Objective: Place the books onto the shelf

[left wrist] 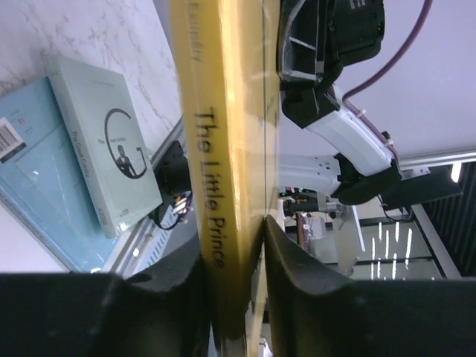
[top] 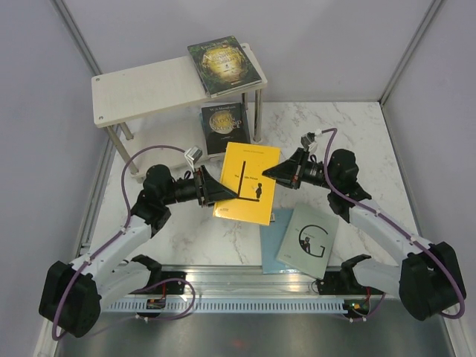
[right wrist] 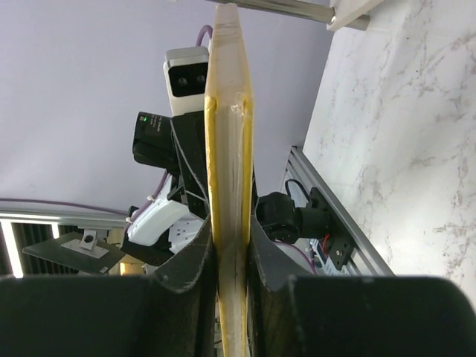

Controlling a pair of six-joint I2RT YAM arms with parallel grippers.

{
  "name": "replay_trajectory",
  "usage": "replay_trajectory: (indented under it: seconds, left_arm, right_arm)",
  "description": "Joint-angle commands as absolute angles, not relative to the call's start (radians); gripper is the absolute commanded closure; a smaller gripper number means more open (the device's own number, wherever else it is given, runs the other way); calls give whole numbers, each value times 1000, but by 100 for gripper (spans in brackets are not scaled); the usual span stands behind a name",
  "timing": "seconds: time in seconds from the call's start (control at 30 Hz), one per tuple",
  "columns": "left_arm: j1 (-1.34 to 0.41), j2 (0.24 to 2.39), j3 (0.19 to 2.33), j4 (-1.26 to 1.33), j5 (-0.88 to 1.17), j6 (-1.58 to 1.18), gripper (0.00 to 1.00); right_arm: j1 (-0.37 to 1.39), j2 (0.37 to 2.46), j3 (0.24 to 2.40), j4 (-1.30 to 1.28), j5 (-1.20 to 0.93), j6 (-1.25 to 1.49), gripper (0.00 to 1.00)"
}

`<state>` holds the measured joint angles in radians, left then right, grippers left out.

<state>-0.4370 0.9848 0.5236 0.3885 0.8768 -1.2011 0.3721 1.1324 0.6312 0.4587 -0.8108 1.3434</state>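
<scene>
Centrally, above the marble table (top: pixel 186 230), the bright yellow book (top: pixel 249 182) titled "The Little Prince" was held clear of the surface by the right arm. The left gripper (top: pixel 223 195) was seen closing on its left edge, the fingers (left wrist: pixel 186 275) on either side of the covers beside the spine. The right gripper (top: pixel 269 172) was clamped on the upper part of the right edge, its pads (right wrist: pixel 195 260) tight on either face. On the shelf (top: pixel 141 97), the green-gold forest book (top: pixel 225 65) was laid flat at the right end of the top board. The dark book with gold lettering (top: pixel 224 126) was seen below that board, partly jutting out. The pale grey-green "G" book (top: pixel 309 239) was found lying on the teal-blue book (top: pixel 271 238) near the right arm's base.
</scene>
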Motion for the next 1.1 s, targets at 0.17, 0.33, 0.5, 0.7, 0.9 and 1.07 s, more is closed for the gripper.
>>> replay_trajectory:
  seconds: [0.17, 0.33, 0.5, 0.7, 0.9, 1.07]
  left_arm:
    - [-430, 962, 662, 348, 914, -1235, 98]
    - [-396, 948, 834, 152, 844, -1163, 98]
    - [-364, 965, 1038, 26, 778, -1135, 98]
    - [-364, 968, 1170, 6, 690, -1141, 98]
    - [-362, 945, 1187, 6, 617, -1158, 98]
    - [-362, 928, 1189, -20, 565, -1169, 98]
  right_arm:
    - [439, 1187, 756, 620, -773, 1402, 100]
    - [463, 1180, 805, 574, -743, 1401, 12]
    - [508, 1170, 836, 577, -718, 1425, 2]
    - [554, 1141, 873, 607, -652, 1466, 2]
    - [572, 1144, 951, 638, -594, 1511, 2]
    - [578, 1164, 1023, 661, -534, 1528, 3]
